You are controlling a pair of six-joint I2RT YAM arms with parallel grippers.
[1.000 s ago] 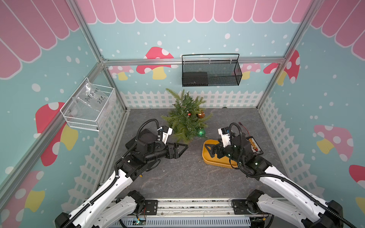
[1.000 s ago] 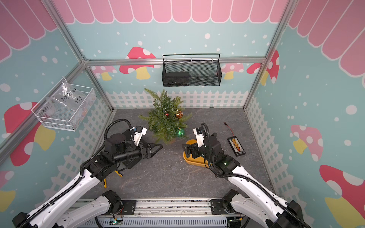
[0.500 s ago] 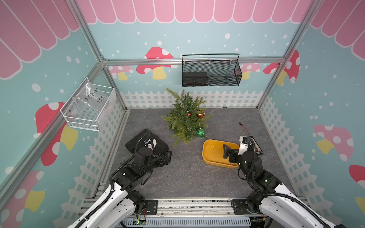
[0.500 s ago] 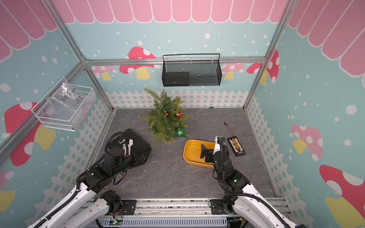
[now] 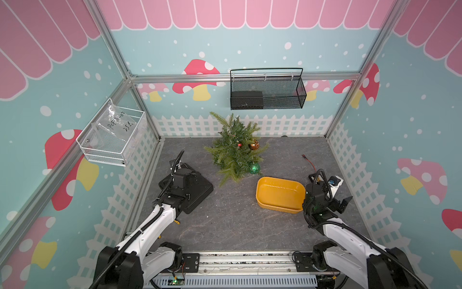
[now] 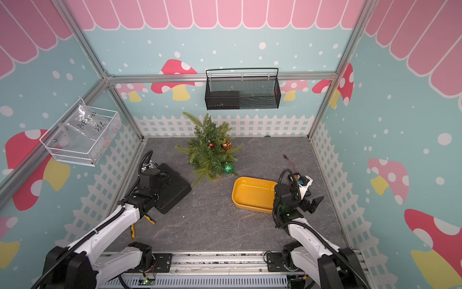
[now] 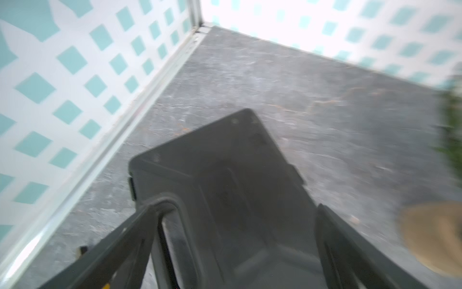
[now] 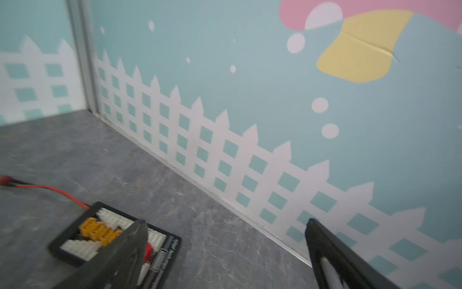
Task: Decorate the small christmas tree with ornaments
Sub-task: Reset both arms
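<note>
**Three baubles on the tree, tray bare, both arms off to the sides**

Read the tabletop as a clock, with six at the robot's base rail and twelve at the back wall.

Nearest, at about eight o'clock, the left gripper (image 7: 241,207) hangs over a flat black device (image 5: 200,190) beside the left wall. Its jaws are spread wide and nothing is between them. At about four o'clock the right gripper (image 8: 225,221) is just as wide and just as empty. It points at the right-hand wall, above a small connector board (image 8: 112,235) that trails a red wire (image 8: 50,187). Both are well apart from the tree, likely so that no finger can brush a branch.

Next, around five o'clock but nearer the centre, the yellow tray (image 5: 275,209) lies just beside the right wrist with nothing in it. It reads as the supply dish, set between arm and tree so that picking and hanging are both short reaches.

Farther, at twelve, the small christmas tree (image 5: 232,155) stands near the back fence and carries all the ornaments. The green ball (image 5: 254,168) hangs low on the fringe nearest the tray. The orange-gold ball (image 5: 254,145) sits higher on the tree's two o'clock side. The red ball (image 5: 239,145) is just beside it, toward the trunk. All three favour the right arm's side, probably the easier reach.

Farthest, a black mesh basket (image 5: 267,90) on the back wall and a white wire basket (image 5: 112,140) at ten o'clock hang clear of the work area.

With the tray bare and three baubles hung, the decorating looks done.
</note>
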